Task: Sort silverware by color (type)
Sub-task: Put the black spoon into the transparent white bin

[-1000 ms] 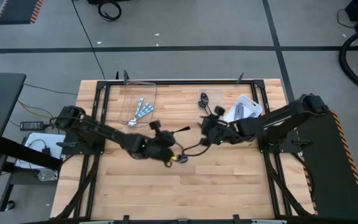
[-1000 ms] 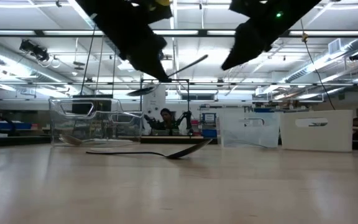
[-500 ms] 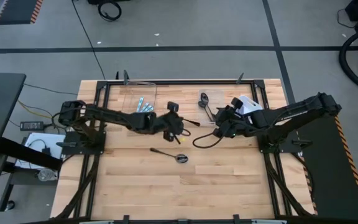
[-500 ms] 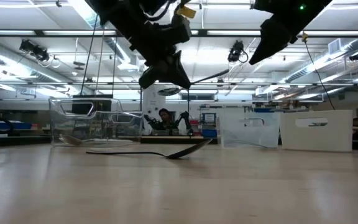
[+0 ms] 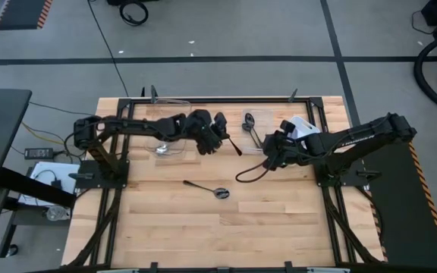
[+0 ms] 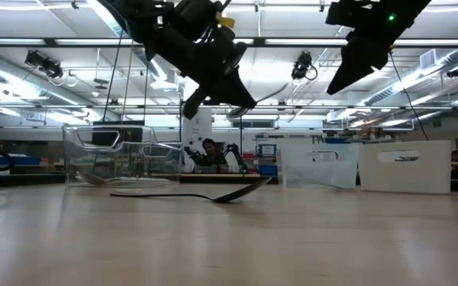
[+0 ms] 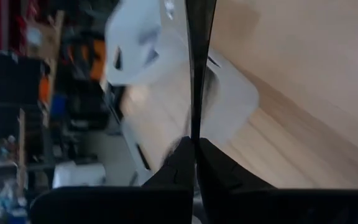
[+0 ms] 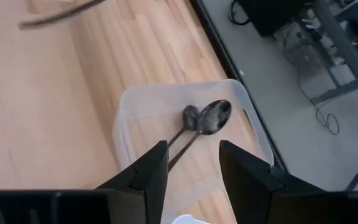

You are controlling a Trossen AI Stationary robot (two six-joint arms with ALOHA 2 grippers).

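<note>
My left gripper [image 5: 220,139] is shut on a dark spoon [image 5: 234,145] in the air over the far middle of the table; it also shows in the low view [image 6: 273,94]. My right gripper [image 5: 275,148] hangs open above the right-hand container [image 8: 126,106], which holds two dark spoons [image 8: 197,121]. A dark spoon [image 5: 207,187] lies flat on the table's middle [image 6: 213,195]. Two more dark spoons [image 5: 250,127] lie near the far edge. The left arm covers most of the clear left container [image 5: 158,114]; a silver spoon [image 5: 161,148] shows at its near end. My left gripper pinches the dark spoon's thin shaft [image 7: 195,124] between its two shut fingers. The spoon runs crosswise to the fingers, its bowl on one side of the fingertips and its handle on the other. It is lifted clear of the table and slants in the low view.
A clear container [image 6: 122,155] and pale containers [image 6: 404,167] stand along the far side in the low view. A black frame rail [image 5: 226,98] borders the far edge. The near half of the table is bare wood apart from the lying spoon. A person shows in the room behind.
My left gripper has carried the dark spoon from the table's middle toward the far edge, swinging about as it went. My right gripper has drawn back from the middle toward the right-hand container. The spoon lying on the table has stayed put.
</note>
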